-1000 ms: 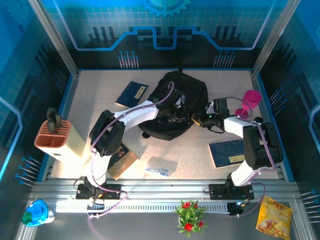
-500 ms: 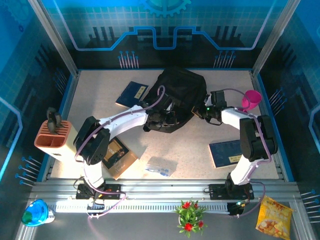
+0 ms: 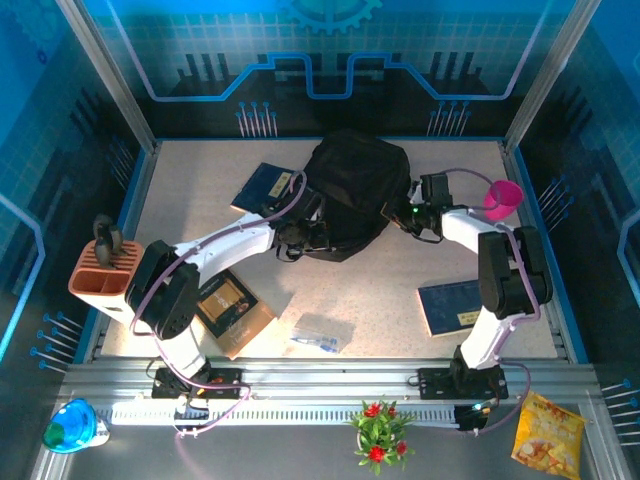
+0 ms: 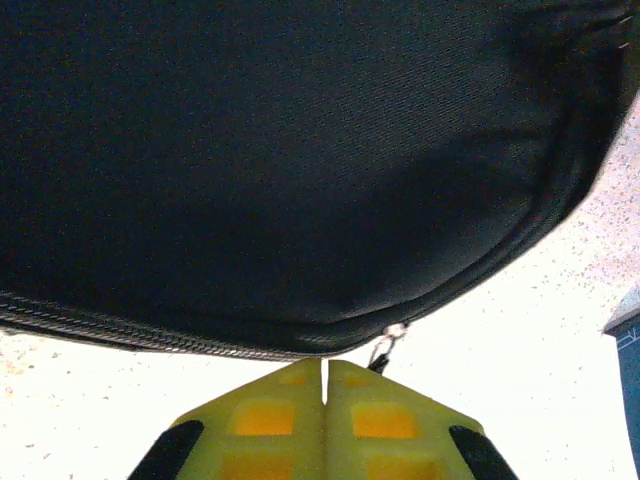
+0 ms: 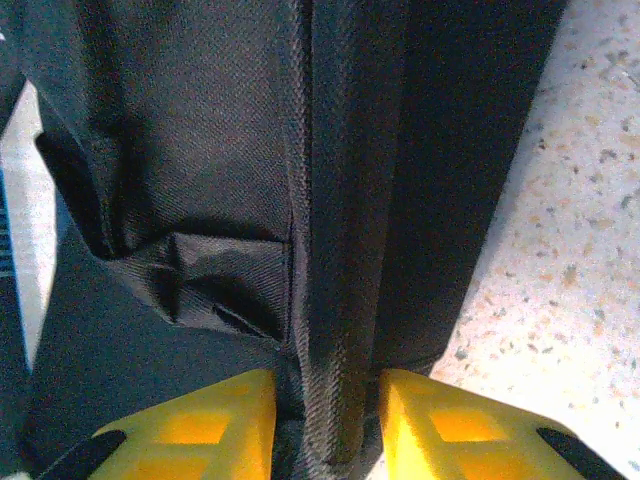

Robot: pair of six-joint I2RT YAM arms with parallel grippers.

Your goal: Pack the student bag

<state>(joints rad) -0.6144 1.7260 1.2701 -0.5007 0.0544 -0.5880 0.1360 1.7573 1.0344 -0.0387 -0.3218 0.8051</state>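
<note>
1. Two arms reach in from either side to the student bag [image 3: 355,185], a black fabric backpack standing toward the back middle of the speckled bench [image 3: 390,300].
2. The left gripper [image 3: 300,235] sits at the bag's near-left lower edge. In the left wrist view, its yellow fingers [image 4: 265,420] are pressed tight together with no gap. A small metal zipper pull [image 4: 385,345] hangs from the bag's zip seam right at their tips. I cannot tell whether the pull is actually pinched.
3. The right gripper [image 3: 402,217] is against the bag's right side. In the right wrist view, its fingers [image 5: 430,420] stand a little apart, with a vertical ridge of the black fabric between them.
4. One dark-blue book [image 3: 265,185] lies just left of the bag, and a second blue book [image 3: 455,305] lies well apart near the right arm.
5. A pink cup [image 3: 503,197] stands at the right edge.
6. A knife block [image 3: 110,280] stands far left, with a brown box [image 3: 235,312] and a clear packet [image 3: 322,332] on the near side of the bench.
</note>
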